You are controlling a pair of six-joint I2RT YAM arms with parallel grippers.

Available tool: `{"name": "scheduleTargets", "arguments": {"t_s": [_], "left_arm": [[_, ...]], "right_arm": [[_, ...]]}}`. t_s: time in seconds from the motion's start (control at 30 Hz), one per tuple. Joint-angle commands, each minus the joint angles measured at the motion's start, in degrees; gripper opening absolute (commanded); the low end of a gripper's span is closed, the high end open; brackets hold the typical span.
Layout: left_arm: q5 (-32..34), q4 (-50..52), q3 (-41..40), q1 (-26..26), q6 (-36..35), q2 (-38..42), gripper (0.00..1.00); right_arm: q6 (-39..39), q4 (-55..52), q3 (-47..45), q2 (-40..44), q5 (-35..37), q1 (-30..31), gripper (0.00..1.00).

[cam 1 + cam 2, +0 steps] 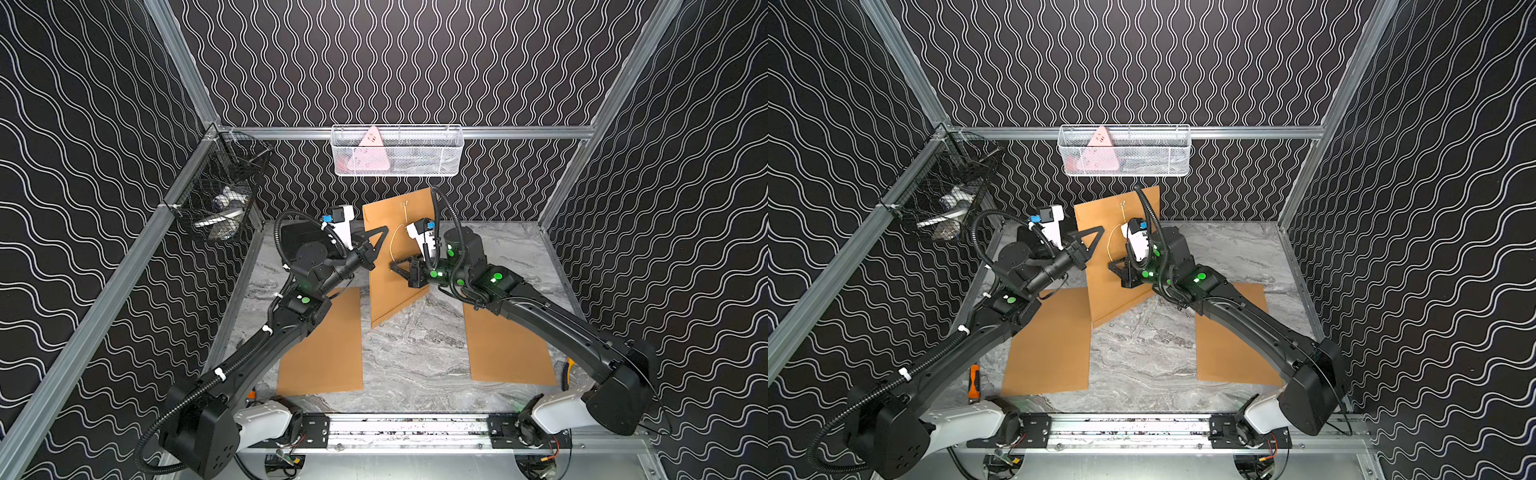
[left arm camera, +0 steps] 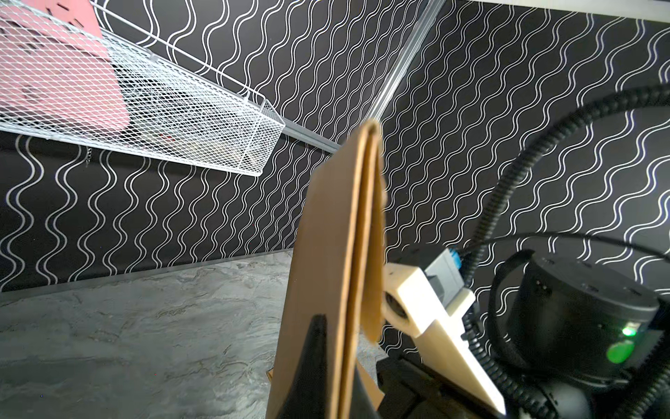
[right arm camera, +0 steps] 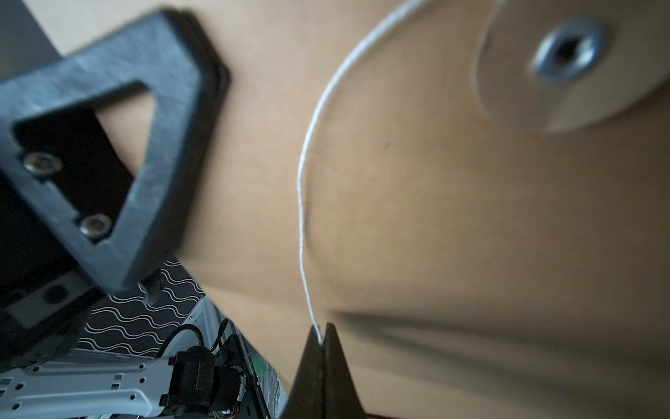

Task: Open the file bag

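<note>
File bag (image 1: 390, 299) stands upright mid-table (image 1: 415, 365) in a top view, left gripper (image 1: 379, 236) clamped on its edge. Left wrist view: same clamp. Right wrist view: right gripper (image 3: 322, 341) pinches the string (image 3: 308, 174), which still seems to run round the clasp disc (image 3: 565, 54); the string probably needs more unwinding next.

A lab test cell: aluminium frame (image 1: 519, 132), wavy-patterned backdrop walls (image 1: 374, 62), robot arms (image 1: 266, 353) on a rail (image 1: 407, 428)
</note>
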State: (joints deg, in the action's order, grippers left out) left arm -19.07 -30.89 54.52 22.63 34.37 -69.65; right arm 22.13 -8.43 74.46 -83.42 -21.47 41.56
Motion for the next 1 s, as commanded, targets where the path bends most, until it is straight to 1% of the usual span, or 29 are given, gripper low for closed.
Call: {"name": "scheduleTargets", "arguments": {"t_s": [0.0, 0.6, 0.8, 0.97], "left_arm": [[1.01, -3.47, 0.91, 0.02, 0.48, -0.20, 0.00], [2.46, -0.26, 2.96, -0.04, -2.64, 1.30, 0.00], [2.55, 0.21, 2.87, -0.01, -3.16, 1.83, 0.00], [2.72, 0.88, 2.52, -0.10, -3.74, 2.63, 0.00]], "right_arm": [[1.33, 3.68, -1.05, 0.62, 0.20, 0.10, 0.00], [2.39, 4.90, -5.80, 2.12, 2.13, 0.14, 0.00], [1.69, 4.20, -6.28, 2.36, 3.64, 0.19, 0.00], [0.91, 3.68, -7.17, 3.50, 7.18, 0.10, 0.00]]}}
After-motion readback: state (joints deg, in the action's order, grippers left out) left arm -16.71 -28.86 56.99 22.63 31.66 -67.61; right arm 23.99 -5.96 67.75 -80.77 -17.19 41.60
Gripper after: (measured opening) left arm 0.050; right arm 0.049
